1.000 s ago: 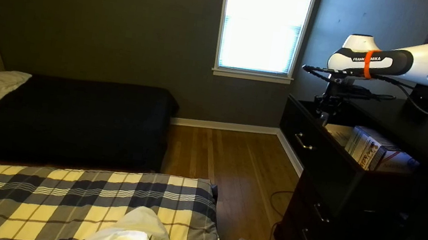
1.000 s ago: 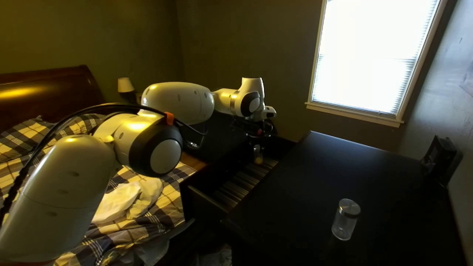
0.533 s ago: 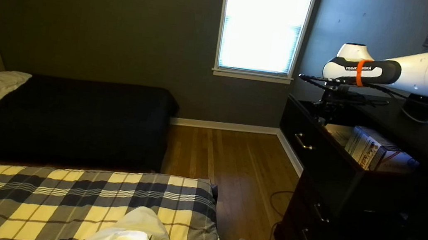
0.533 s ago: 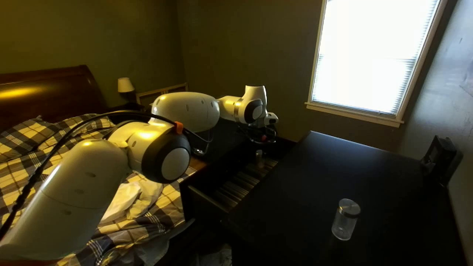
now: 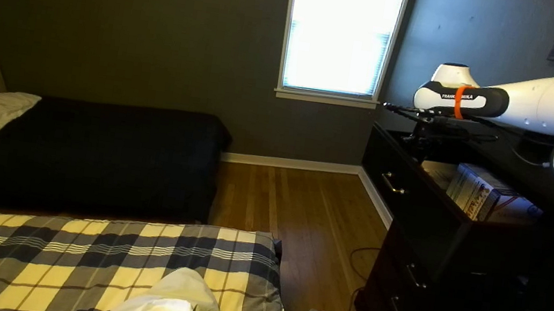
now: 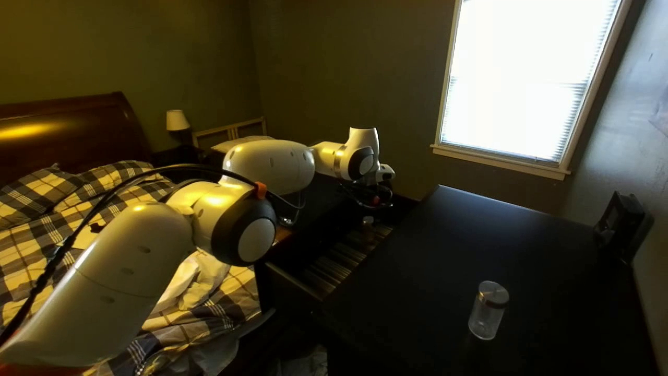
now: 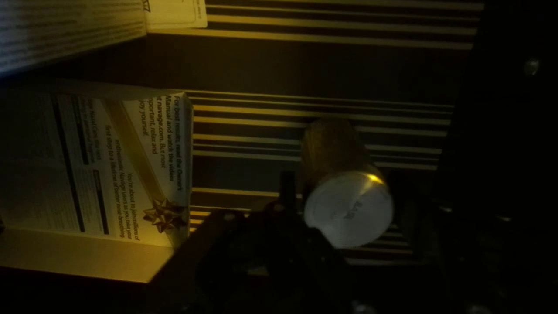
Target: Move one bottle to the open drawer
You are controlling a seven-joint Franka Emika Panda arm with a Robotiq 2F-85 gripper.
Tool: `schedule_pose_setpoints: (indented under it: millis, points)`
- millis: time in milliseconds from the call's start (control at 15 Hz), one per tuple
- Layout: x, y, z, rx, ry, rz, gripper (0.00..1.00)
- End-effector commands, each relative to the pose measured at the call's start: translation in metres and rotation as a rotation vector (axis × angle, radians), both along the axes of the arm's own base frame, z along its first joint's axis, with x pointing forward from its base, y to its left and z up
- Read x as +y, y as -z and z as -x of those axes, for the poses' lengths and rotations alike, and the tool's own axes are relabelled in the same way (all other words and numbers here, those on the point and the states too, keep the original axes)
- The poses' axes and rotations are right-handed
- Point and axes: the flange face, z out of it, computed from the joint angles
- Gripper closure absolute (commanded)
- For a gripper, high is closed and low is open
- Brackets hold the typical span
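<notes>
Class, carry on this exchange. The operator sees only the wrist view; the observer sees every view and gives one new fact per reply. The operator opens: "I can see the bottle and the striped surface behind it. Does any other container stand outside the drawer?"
Observer: Yes, besides your bottle, a clear jar stands on the dresser top in an exterior view.
Operator: And where am I working?
Observer: At the end of the open drawer nearer the window, as both exterior views show.
Operator: Anything on its outer face?
Observer: A shiny handle, in an exterior view.
</notes>
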Motion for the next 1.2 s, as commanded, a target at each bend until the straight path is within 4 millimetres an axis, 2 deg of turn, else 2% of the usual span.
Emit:
schedule_pose_setpoints:
  millis: [0,67,133,200,400,600,867,1133]
  points:
    - [-0.005,-0.006,-0.002,0.026,-0.001,0.001,0.16]
    - [-0.006,-0.010,0.000,0.032,0.008,-0.003,0.13]
    - [-0.007,-0.015,0.003,0.048,0.019,-0.010,0.02]
    - [-0.008,-0.021,0.007,0.070,0.035,-0.011,0.00]
    - [-0.014,-0.041,0.028,0.189,0.120,-0.017,0.00]
    - [-0.027,-0.071,0.048,0.257,0.240,-0.038,0.00]
    - [-0.060,-0.120,0.065,0.245,0.437,-0.127,0.00]
    - [-0.102,-0.165,0.089,0.218,0.629,-0.210,0.00]
